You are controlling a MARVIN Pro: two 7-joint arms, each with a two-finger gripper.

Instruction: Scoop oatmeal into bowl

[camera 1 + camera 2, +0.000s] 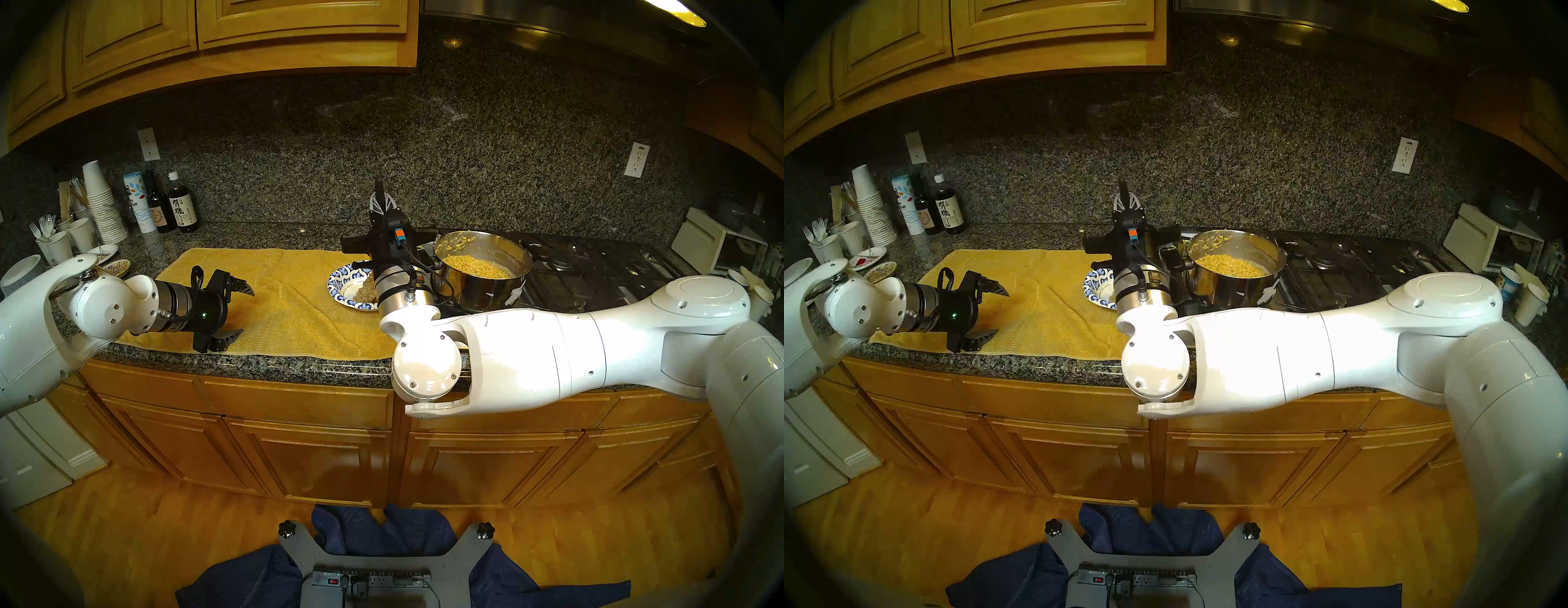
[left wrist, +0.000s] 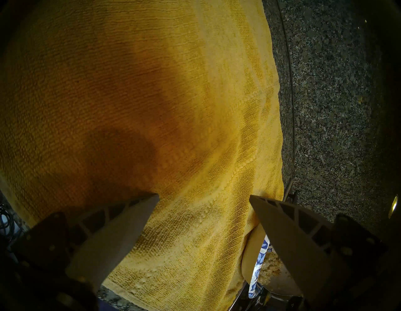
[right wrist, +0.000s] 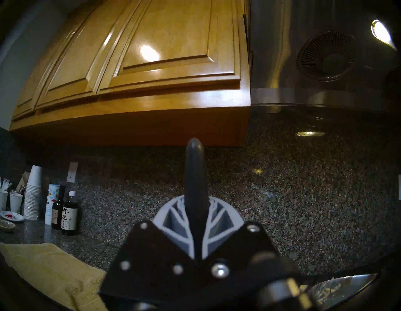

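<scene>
Right gripper [image 3: 196, 228] clamped shut on a dark utensil handle [image 3: 195, 173] that points up toward the cabinets, hovering above the bowl [image 1: 345, 288] at the yellow towel's [image 1: 275, 297] right edge, beside the steel pot [image 1: 483, 271] on the stove edge; left gripper [image 1: 233, 312] wide open and empty over the towel's front left part. Some oatmeal [image 1: 367, 293] already in the bowl, much more of it left in the pot, the utensil's working end hidden behind the wrist. Likely risks: sticky clumps dropping onto towel or counter if the handle tips while clear of the bowl, or the light paper bowl nudged, since nothing steadies it
</scene>
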